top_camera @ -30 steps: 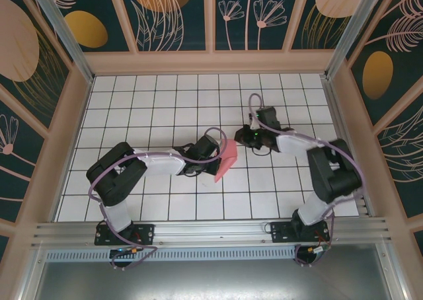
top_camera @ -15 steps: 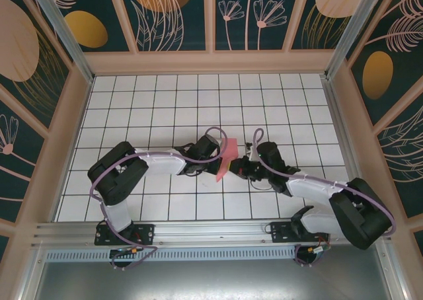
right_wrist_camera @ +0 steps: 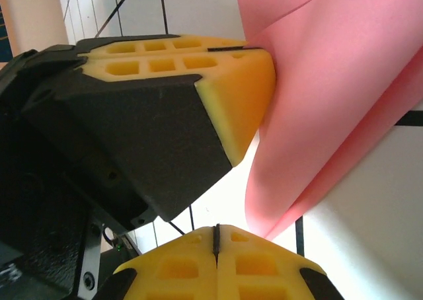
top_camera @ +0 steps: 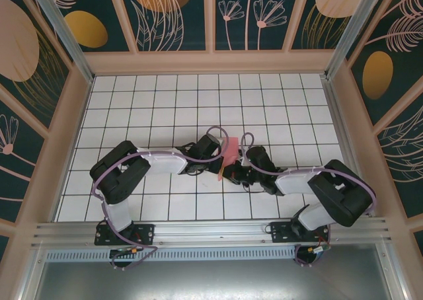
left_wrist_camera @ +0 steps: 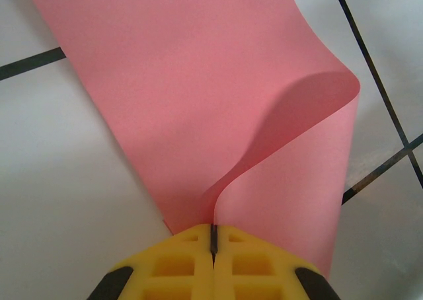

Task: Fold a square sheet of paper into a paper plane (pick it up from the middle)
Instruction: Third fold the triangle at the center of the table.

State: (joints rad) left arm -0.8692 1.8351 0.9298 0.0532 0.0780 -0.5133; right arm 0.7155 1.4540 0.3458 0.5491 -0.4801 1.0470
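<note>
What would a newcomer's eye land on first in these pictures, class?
First, the pink-red sheet of paper, curled over and pinched in the shut jaws of the left gripper, near the middle of the white grid table. Next, the right gripper, its jaws also shut, sits close at the right of the sheet's lower part, facing the left one.

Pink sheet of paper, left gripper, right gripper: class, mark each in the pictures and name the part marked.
pink sheet of paper point(left_wrist_camera: 198, 95), left wrist view, its flat middle area.
left gripper point(left_wrist_camera: 213, 237), left wrist view, seam between its yellow fingertips.
right gripper point(right_wrist_camera: 216, 242), right wrist view, seam between its closed yellow fingertips.
</note>
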